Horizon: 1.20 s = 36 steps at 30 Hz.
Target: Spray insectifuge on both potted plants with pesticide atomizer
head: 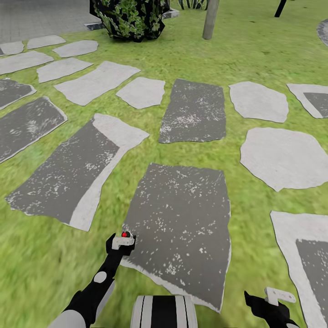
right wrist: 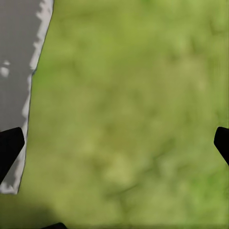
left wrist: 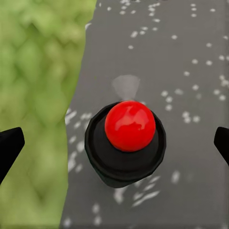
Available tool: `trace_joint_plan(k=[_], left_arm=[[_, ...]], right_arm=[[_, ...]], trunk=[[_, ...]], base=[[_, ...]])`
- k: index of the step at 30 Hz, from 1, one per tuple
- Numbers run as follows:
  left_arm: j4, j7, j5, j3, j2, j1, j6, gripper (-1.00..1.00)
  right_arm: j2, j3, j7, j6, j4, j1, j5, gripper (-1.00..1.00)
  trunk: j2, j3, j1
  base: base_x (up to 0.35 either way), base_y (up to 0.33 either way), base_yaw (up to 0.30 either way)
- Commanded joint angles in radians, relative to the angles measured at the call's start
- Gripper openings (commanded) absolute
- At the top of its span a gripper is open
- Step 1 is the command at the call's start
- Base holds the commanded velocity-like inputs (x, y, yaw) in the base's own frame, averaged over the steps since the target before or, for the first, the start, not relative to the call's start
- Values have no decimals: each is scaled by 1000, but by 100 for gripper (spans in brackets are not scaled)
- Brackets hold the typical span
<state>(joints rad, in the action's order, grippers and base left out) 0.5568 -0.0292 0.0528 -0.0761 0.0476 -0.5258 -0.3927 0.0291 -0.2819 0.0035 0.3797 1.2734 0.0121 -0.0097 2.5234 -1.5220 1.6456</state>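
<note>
Our left fingers [left wrist: 9, 145] stand spread around the atomizer [left wrist: 125, 164]; our right fingers [right wrist: 9, 148] are spread over grass [right wrist: 133, 119]. It looks light, rigid and slick, so we'd grip below the red knob [left wrist: 130, 125].

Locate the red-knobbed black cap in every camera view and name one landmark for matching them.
Head view: the red-knobbed black cap is low, left of centre, at the left tool, over the dark speckled stepping stone's grass edge.
Left wrist view: the cap is central, above stone beside lawn.
Right wrist view: lawn and a stone's pale rim; which stone is unclear.
Shared landmark: the stone-grass border.
</note>
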Motion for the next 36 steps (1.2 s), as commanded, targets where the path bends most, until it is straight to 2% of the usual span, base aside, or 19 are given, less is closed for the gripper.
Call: trace_joint_plan(k=[1,9,14,36], left_arm=[[-1,-3,5,-1,0,0,-3,100],[0,-3,5,-1,0,0,-3,100],[0,-3,5,-1,0,0,-3,100],[-1,-3,5,-1,0,0,-3,100]], right_arm=[[0,0,0,5,1,0,-1,100],[0,0,0,5,1,0,-1,100],[0,0,0,5,1,0,-1,100],[0,0,0,5,1,0,-1,100]], trunk=[[0,-1,0],[0,-1,0],[1,-20,2],[1,-20,2]], base=[[1,-1,0],[0,0,0],[0,0,0],[0,0,0]])
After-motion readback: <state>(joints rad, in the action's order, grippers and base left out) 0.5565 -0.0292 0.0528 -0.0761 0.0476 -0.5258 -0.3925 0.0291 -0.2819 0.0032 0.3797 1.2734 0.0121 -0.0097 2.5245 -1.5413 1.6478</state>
